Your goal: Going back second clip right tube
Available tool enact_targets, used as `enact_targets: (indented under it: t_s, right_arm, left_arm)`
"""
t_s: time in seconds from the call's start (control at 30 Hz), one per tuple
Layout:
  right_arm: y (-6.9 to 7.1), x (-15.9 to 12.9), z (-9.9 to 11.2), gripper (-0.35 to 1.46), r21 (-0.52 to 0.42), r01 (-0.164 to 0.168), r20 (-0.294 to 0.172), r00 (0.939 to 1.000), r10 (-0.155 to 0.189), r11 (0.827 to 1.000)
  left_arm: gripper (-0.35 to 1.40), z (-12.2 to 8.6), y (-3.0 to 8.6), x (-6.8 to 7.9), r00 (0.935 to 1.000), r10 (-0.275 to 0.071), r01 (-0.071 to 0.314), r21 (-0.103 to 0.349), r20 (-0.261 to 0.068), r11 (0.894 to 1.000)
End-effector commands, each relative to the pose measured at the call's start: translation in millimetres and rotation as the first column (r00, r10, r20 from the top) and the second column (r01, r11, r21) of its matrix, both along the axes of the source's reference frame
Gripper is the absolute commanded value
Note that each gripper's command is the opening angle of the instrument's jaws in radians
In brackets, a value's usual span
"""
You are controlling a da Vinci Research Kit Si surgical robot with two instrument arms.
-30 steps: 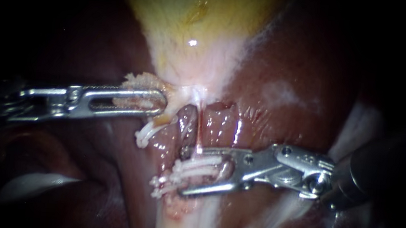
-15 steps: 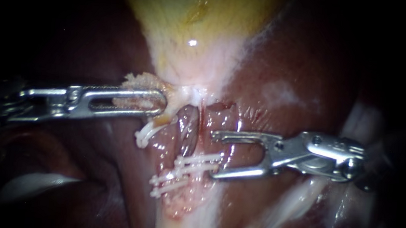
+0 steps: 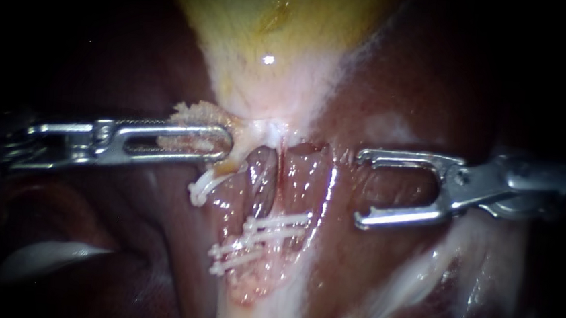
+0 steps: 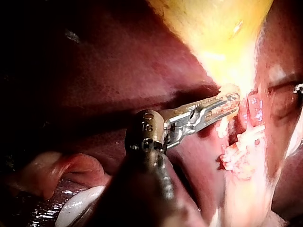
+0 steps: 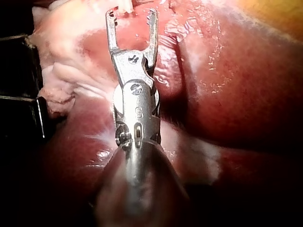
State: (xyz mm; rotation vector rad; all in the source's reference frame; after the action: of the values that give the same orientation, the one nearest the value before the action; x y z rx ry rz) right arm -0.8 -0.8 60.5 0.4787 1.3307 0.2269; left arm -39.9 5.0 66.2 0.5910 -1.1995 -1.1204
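Right claw stands wide open and empty: a clear gap shows between its two halves, no clip sits in it, and it hangs just over the liver, gripping nothing. From its own arm's camera the same claw shows both tips bare. White clips lie across the right tube, below the narrow end of the gallbladder. They sit ahead of the open mouth, on the side toward my left instrument and a little lower in the endoscope view, apart from both tips. Each clip's long axis runs crosswise on the tube, roughly in line with the right instrument's shaft, while the tube itself runs down from the gallbladder. Left claw is clamped on a scrap of pale tissue at the gallbladder's neck, beside the tubes. The right claw is the nearer of the two to the clip ends, its lower tip closest. With the clips seated, the task seems nearly done. I judge that a straight pull back along the shaft leads the tips away from the clips, while a dip toward them could catch an end.
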Motion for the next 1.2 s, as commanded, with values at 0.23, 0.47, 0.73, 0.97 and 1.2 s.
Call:
enact_targets:
  t_s: [0.23, 0.47, 0.73, 0.97, 1.2]
  right_arm:
    - [-0.2, 0.1, -0.1, 0.5, 0.001, 0.0, 0.0, 1.0, 0.0, 1.0]
    - [-0.3, 0.1, -0.1, 0.5, 0.001, 0.0, 0.0, 1.0, 0.0, 1.0]
    - [-0.4, 0.1, -0.2, 0.5, 0.001, 0.001, -0.001, 1.0, -0.001, 1.0]
    - [-0.4, 0.1, -0.2, 0.5, 0.001, 0.001, -0.001, 1.0, -0.001, 1.0]
    - [-0.4, 0.1, -0.3, 0.5, 0.001, 0.0, -0.001, 1.0, 0.0, 1.0]
  left_arm:
    - [-0.35, 0.9, -0.1, -0.8, 1.0, -0.005, 0.005, -0.004, -0.004, 1.0]
    - [-0.35, 4.5, -0.5, -2.6, 0.9996, 0.011, -0.011, -0.01, -0.024, 1.0]
    - [-0.35, 6.3, 0.0, -4.1, 0.9994, 0.02, -0.02, -0.011, -0.028, 1.0]
    - [-0.35, 6.4, 0.1, -4.6, 0.9994, 0.022, -0.023, -0.01, -0.025, 1.0]
    - [-0.35, 6.4, 0.1, -4.6, 0.9994, 0.022, -0.023, -0.01, -0.025, 1.0]
